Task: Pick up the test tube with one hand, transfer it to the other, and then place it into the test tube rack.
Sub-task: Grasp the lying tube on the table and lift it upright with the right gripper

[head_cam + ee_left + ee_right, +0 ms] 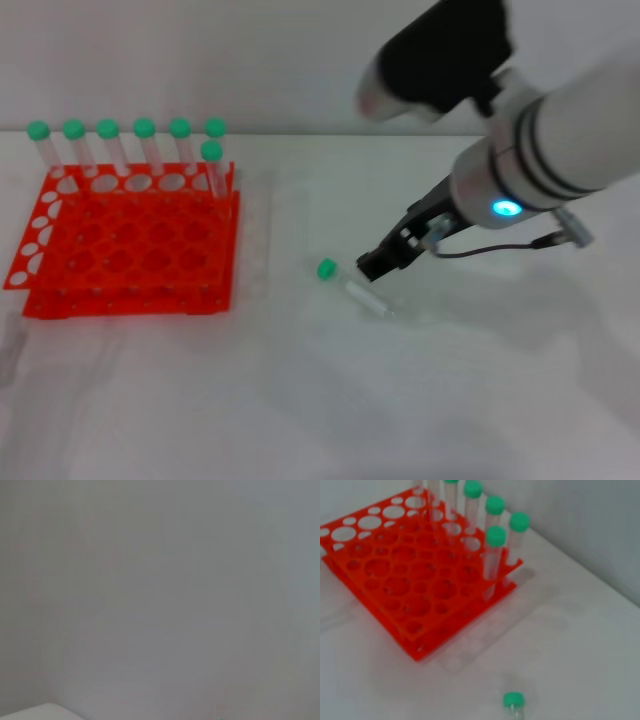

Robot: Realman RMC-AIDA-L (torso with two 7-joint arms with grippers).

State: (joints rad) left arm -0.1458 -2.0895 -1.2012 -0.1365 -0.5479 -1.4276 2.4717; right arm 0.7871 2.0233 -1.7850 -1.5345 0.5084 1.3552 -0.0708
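The right gripper point(378, 266) is hovering just above the table point(450, 400), at the clear body of the lying tube point(352, 285); whether its fingers are parted or closed cannot be told. The tube's green cap point(326, 269) is pointing away from the gripper toward the rack point(130, 245), which is standing well beyond it. The tube is looking light, stiff and slippery, likely to roll; mid-body is probably offering the best hold. The left gripper is lying out of view.

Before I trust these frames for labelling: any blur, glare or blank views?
Head view: the dark housing up top is blurred; the test tube is faint against the white table. Left wrist view: blank grey. Right wrist view: the test tube rack is soft-focused.
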